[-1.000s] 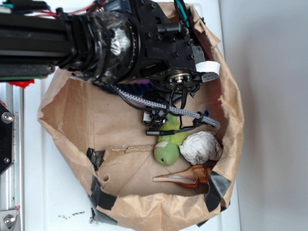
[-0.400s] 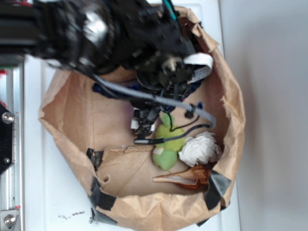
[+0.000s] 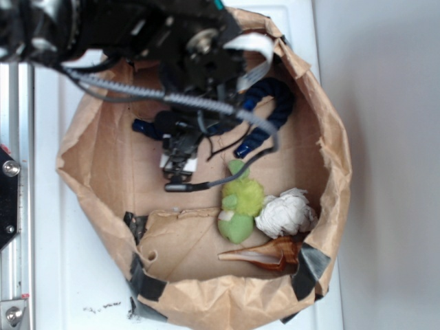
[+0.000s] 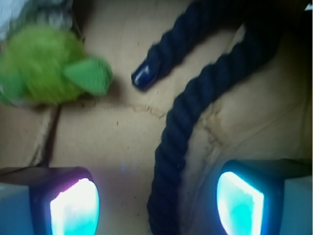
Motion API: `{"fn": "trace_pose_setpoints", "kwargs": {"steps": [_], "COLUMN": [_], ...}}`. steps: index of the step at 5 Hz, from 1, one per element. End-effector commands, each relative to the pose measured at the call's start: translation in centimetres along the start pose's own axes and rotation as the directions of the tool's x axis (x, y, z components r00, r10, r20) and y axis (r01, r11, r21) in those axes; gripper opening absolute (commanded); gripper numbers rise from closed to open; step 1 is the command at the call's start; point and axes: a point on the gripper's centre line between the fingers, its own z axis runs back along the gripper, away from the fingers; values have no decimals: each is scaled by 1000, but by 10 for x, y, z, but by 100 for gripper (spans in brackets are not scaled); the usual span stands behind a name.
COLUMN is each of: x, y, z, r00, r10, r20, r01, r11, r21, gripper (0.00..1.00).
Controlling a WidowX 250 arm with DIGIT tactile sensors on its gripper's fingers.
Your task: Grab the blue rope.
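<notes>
White tabletop lies under everything, and on it stands a big brown paper bag with its rim rolled down, so it works like a low basket that keeps the loose things together. Black tape patches hold its torn lower edge.

Over the upper part of the bag hangs the black robot arm, reaching down inside. A braided black-and-white cable runs along it to the wrist and partly covers what is below.

Next in size is the blue rope, thick and dark navy, bent in an arch near the upper right wall of the bag; one shiny capped end points toward the toys, and the other part passes under the arm toward the left. In the wrist view, one strand of the rope runs up between the two fingers, nearer to the right one, which suggests the gripper was placed on purpose to straddle it.

The gripper has its jaws spread wide, with nothing held; the lit pads do not touch the rope yet. I judge that it must go lower before closing.

Smaller things lie in the lower part of the bag: a green plush toy, just beside it a white crumpled ball, and a brown pointed shell-like object.
</notes>
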Motion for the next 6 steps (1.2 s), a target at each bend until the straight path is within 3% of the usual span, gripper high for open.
{"fn": "trace_pose_setpoints", "kwargs": {"steps": [1,2,3,6], "x": [8,19,24,17], "y": [11,7,6,14], "z": [-3,-18,-28,-31], "r00": [999,1000,1000,998], "r10": [-7,-2,29,54], "r20": [45,28,-10,15], "r01": [4,0,-28,-56], "r11": [998,997,995,992], "r21": [57,80,95,116], "gripper": [100,100,0,0]}}
